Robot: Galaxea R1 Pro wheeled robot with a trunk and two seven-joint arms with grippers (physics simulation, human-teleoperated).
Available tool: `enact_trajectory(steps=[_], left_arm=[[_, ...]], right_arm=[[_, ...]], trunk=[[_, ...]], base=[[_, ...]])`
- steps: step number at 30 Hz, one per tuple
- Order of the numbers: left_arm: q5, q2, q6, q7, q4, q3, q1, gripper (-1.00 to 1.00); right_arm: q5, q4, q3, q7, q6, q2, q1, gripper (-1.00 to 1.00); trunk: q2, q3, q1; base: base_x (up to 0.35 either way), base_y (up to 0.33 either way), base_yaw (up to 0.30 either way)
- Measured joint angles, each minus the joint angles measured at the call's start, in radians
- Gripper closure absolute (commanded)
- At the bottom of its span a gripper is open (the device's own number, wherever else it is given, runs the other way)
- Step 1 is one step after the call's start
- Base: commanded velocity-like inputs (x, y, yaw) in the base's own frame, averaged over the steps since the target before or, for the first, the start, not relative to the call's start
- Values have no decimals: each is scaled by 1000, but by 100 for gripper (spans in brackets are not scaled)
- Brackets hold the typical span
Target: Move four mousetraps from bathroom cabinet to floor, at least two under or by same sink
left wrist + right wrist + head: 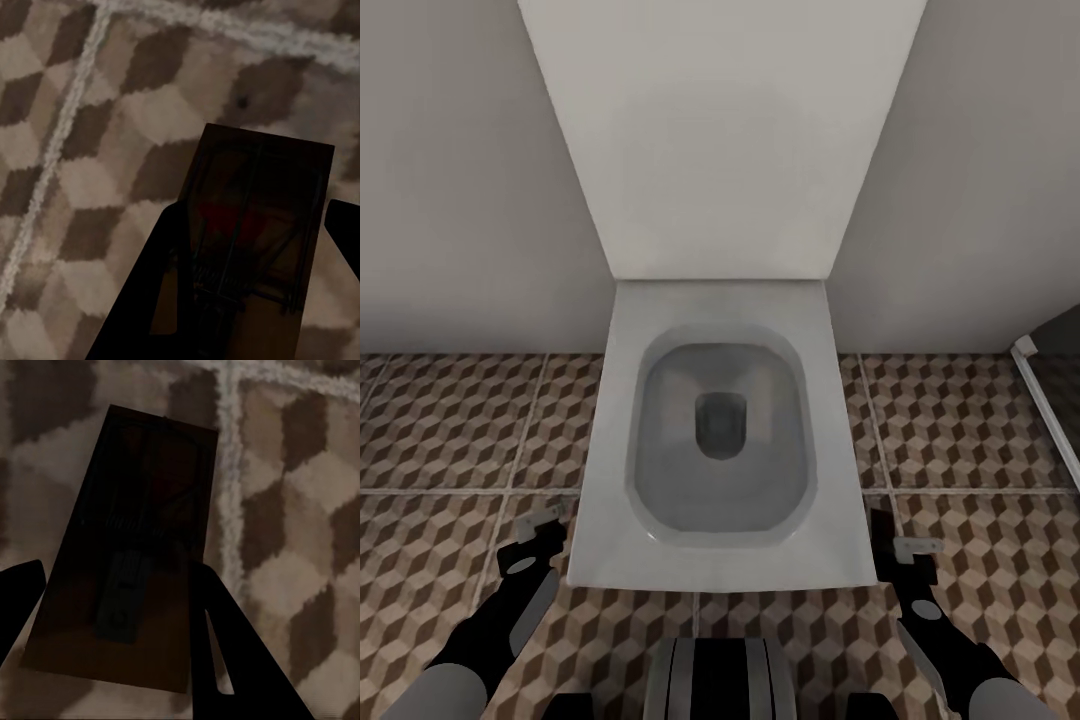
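left gripper (251, 240): closed on a mousetrap (259, 225)
right gripper (112, 600): clamping second mousetrap (127, 547)
ahead: toilet (720, 450), bathroom floor (450, 420)

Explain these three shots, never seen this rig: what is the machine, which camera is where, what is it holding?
These are simulator renders from a wheeled robot with two arms. The big picture comes from its head camera, looking down at a white rectangular toilet against a pale wall, standing on the cube-patterned brown and tan tiled floor. The left gripper and right gripper hang low on either side of the bowl.

The other two pictures come from cameras on each wrist, looking along the fingers. In the left wrist view a small flat dark-brown mousetrap with wire parts sits between the dark fingers, above the tiles. In the right wrist view a second dark-brown mousetrap sits likewise. Each gripper appears shut on its trap.
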Motion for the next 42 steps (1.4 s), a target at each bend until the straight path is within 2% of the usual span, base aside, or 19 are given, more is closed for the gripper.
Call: enact_trajectory(steps=[33, 37, 42], left_arm=[[-3, 0, 1, 6, 0, 0, 0, 100], [-2, 0, 1, 5, 0, 0, 0, 100], [-2, 0, 1, 5, 0, 0, 0, 100]], right_arm=[[1, 0, 0, 0, 0, 0, 0, 100], [7, -2, -3, 0, -1, 0, -1, 100], [7, -2, -3, 0, -1, 0, 0, 100]], trunk=[[0, 0, 0], [-1, -15, 2], [-1, -16, 2]], base=[[0, 0, 0], [0, 0, 0], [0, 0, 0]])
